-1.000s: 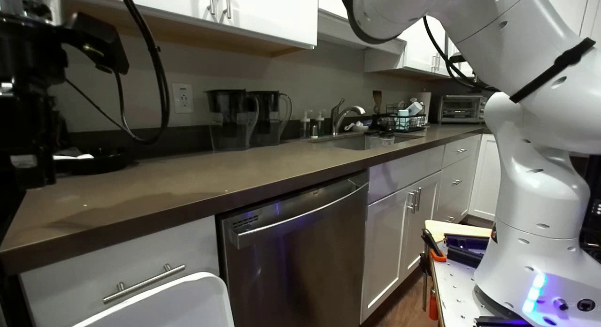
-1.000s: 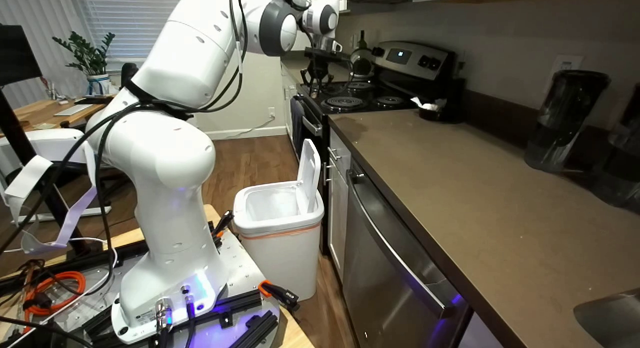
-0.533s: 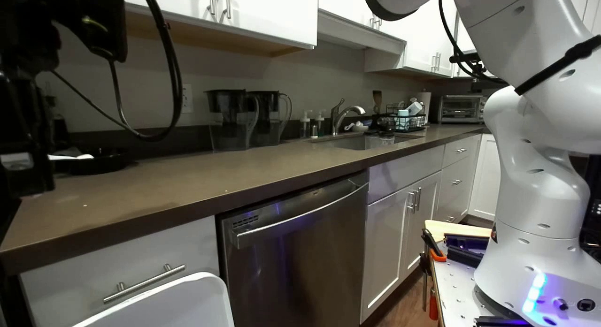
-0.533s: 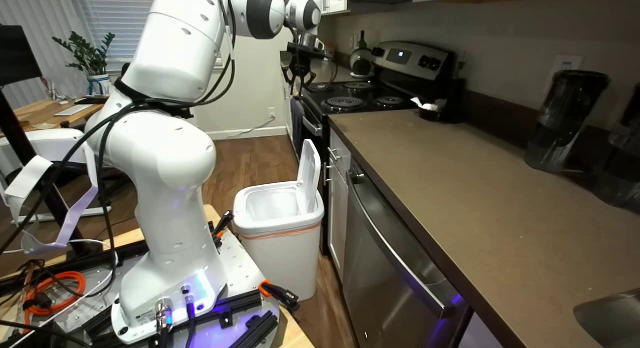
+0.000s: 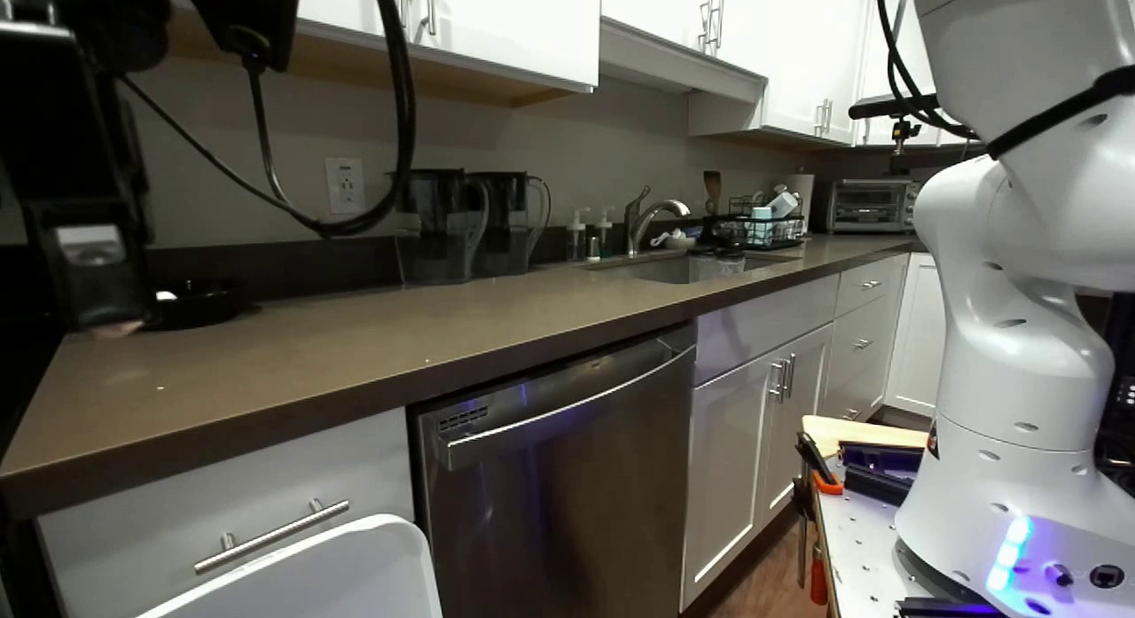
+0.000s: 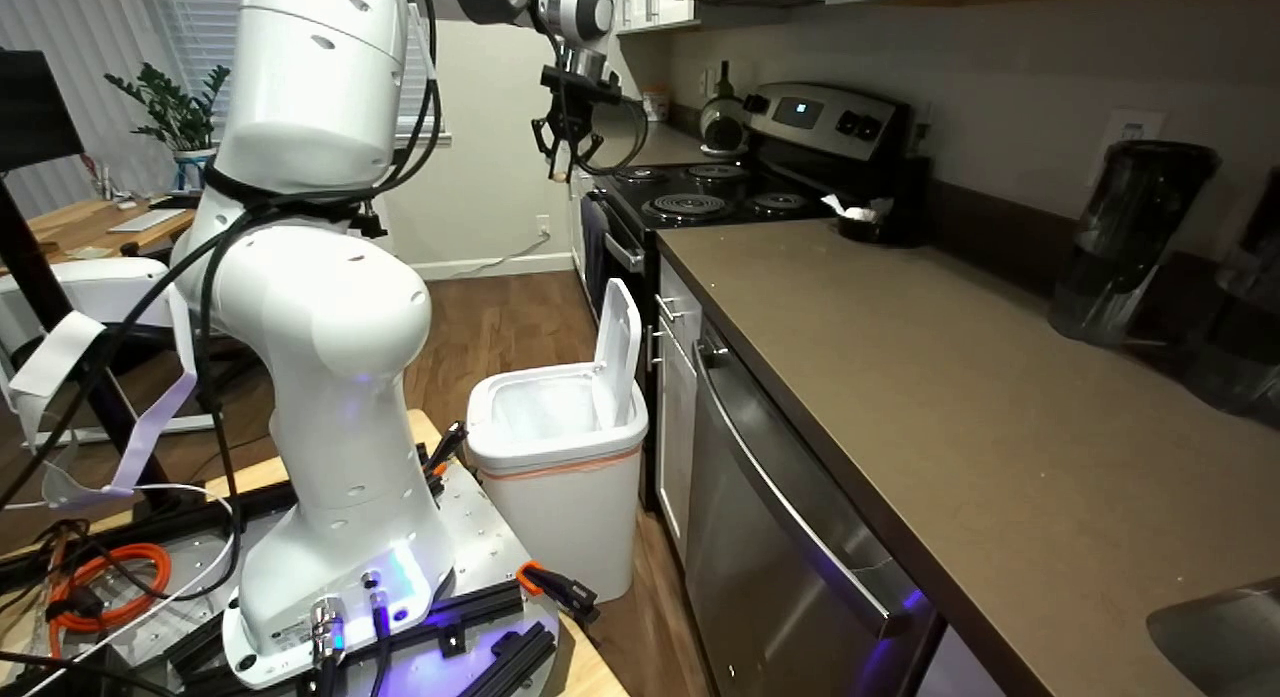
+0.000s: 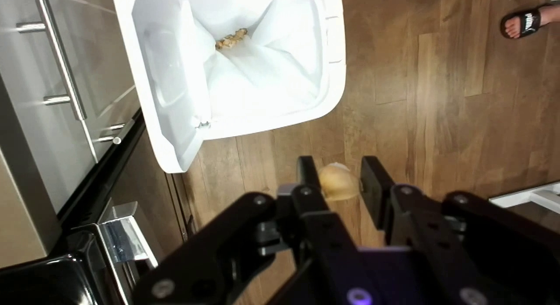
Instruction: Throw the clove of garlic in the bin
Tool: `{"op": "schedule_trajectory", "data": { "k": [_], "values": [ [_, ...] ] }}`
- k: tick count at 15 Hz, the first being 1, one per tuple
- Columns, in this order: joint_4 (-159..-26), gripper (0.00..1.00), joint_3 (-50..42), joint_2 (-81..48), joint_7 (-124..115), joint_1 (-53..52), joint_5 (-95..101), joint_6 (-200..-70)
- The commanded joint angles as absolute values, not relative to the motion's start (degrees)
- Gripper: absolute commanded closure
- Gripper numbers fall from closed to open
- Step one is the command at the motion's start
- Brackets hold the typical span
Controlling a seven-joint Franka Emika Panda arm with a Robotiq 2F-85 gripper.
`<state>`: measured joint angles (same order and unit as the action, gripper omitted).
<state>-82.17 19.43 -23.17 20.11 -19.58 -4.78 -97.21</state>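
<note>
The clove of garlic [image 7: 339, 182] is a small cream-tan lump between my fingertips in the wrist view. My gripper [image 7: 337, 178] is shut on it, with a black pad against each side. In an exterior view the gripper [image 6: 560, 169] hangs in the air beside the stove front, well above the floor, with the clove [image 6: 559, 176] at its tips. The clove [image 5: 115, 329] also peeks out below a dark finger in an exterior view. The white bin [image 6: 560, 517] stands on the floor with its lid up. In the wrist view the bin [image 7: 336, 77] lies ahead of the fingertips, apart from them.
The bin's raised lid [image 6: 622, 347] stands on its cabinet side. A stove [image 6: 690, 192] and a brown counter [image 6: 900, 377] run along that side. Scraps [image 7: 231, 39] lie in the bin's liner. A foot in a sandal [image 7: 527, 22] is on the floor.
My gripper has moved away from over the stove edge, out toward the open floor and closer to the bin's side, still holding the clove. The arm's upper links have swung back. The bin has not moved.
</note>
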Motion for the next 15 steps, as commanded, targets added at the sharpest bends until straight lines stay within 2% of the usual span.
{"op": "schedule_trajectory", "data": {
  "k": [1, 2, 3, 4, 6, 12, 15],
  "values": [
    [-89.40, 0.93, 19.97, -16.02, 20.45, -18.85, -7.35, -99.08],
    [-90.40, 0.93, 20.01, -14.85, 20.52, -18.88, -7.69, -99.18],
    [-91.29, 0.72, 20.03, -13.74, 20.54, -18.90, -7.96, -99.04],
    [-91.91, 0.45, 20.03, -12.88, 20.36, -19.03, -8.00, -98.83],
    [-93.28, 0.38, 20.00, -11.25, 20.19, -19.09, -7.97, -98.73],
    [-96.26, 0.02, 19.63, -7.96, 20.27, -18.78, -8.34, -99.11],
    [-97.80, 0.00, 19.02, -6.16, 19.55, -18.57, -7.95, -100.05]
  ]
}}
